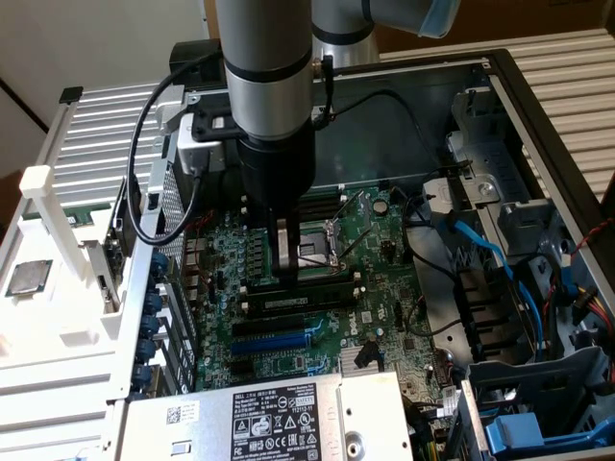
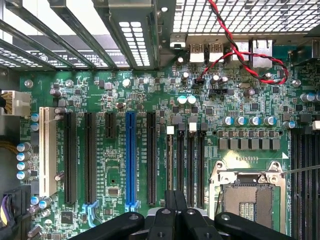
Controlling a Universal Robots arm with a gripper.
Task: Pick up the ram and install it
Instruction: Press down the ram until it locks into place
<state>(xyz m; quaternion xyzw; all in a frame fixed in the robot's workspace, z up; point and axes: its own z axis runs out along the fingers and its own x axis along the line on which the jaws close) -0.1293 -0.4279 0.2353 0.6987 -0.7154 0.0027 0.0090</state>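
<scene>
Dark ram [image 1: 300,282] edge-up over memory slots

The board [image 2: 125,100] is glossy green; beside it, the socket [image 2: 248,192] frame is bright metal, and the tool [image 1: 288,252] is matt black.

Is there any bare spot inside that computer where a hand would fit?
Barely. The roomiest patch is in front of the plain metal wall behind the motherboard. Around the gripper and the ram it is crowded, and the blue cables fill the exterior view's right.
</scene>
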